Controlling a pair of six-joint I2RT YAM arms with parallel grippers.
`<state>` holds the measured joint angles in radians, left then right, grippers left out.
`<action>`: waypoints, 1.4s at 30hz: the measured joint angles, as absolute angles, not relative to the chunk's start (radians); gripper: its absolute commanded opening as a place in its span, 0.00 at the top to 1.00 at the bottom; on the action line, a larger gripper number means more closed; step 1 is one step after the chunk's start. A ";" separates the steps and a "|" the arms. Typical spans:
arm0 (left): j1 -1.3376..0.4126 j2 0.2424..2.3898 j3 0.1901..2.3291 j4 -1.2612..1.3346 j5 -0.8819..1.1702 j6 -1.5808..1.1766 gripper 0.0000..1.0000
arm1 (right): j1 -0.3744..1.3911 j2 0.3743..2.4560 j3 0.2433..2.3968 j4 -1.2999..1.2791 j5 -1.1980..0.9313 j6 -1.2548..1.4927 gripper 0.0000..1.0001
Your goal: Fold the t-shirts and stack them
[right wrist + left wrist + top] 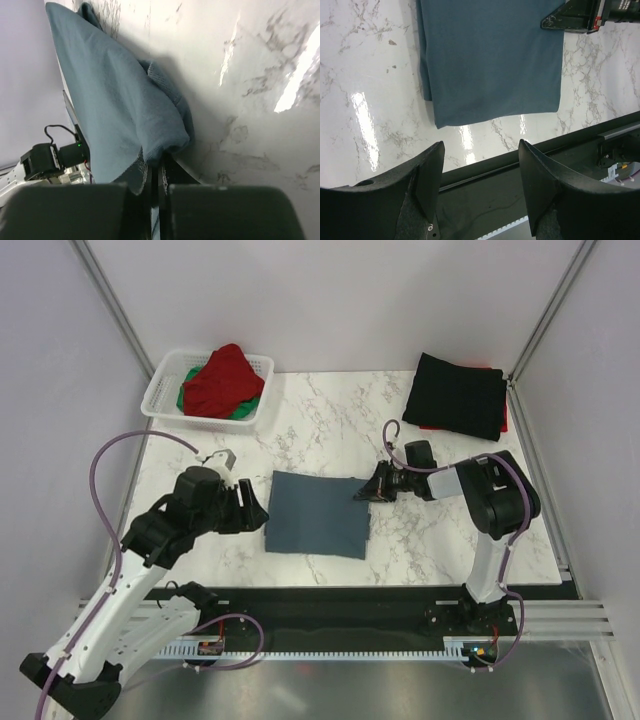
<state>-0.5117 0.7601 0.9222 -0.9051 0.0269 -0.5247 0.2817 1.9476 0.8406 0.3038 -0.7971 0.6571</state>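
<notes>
The slate blue-grey t-shirt (318, 514) lies folded into a rectangle on the marble table (330, 410). My right gripper (362, 492) sits at its upper right corner. In the right wrist view the fingers (159, 165) are shut, with the shirt's edge (115, 105) pinched and bunched between them. My left gripper (258, 512) hovers open just off the shirt's left edge, holding nothing. In the left wrist view its fingertips (480, 150) are over the table's front edge, with the shirt (490, 60) spread beyond. A folded black t-shirt (458, 395) lies at the back right on a red one (503, 420).
A white lattice basket (165, 390) at the back left holds a crumpled red t-shirt (222, 380) over a green one (243, 410). A black rail (350, 600) runs along the table's front edge. Frame posts and pale walls close in both sides.
</notes>
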 measured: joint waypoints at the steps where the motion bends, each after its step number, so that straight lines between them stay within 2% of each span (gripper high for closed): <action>1: -0.512 0.747 0.916 -0.899 0.027 -0.525 0.32 | 0.282 1.948 0.831 0.313 -0.810 0.669 1.00; 5: -0.512 0.663 0.860 -0.863 0.025 -0.525 0.31 | 0.285 1.941 0.825 0.313 -0.814 0.691 1.00; 8: -0.512 0.585 0.823 -0.846 0.004 -0.526 0.30 | 0.284 1.921 0.871 0.199 -0.780 0.656 1.00; 19: -0.512 0.424 0.793 -0.804 -0.061 -0.526 0.29 | 0.217 1.863 1.302 -0.279 -0.466 0.387 1.00; 28: -0.505 0.400 0.790 -0.798 -0.089 -0.526 0.29 | 0.125 1.863 1.567 -0.501 -0.221 0.246 1.00; 42: -0.467 0.397 0.779 -0.790 -0.096 -0.526 0.29 | 0.086 1.934 2.041 -0.693 -0.124 0.205 1.00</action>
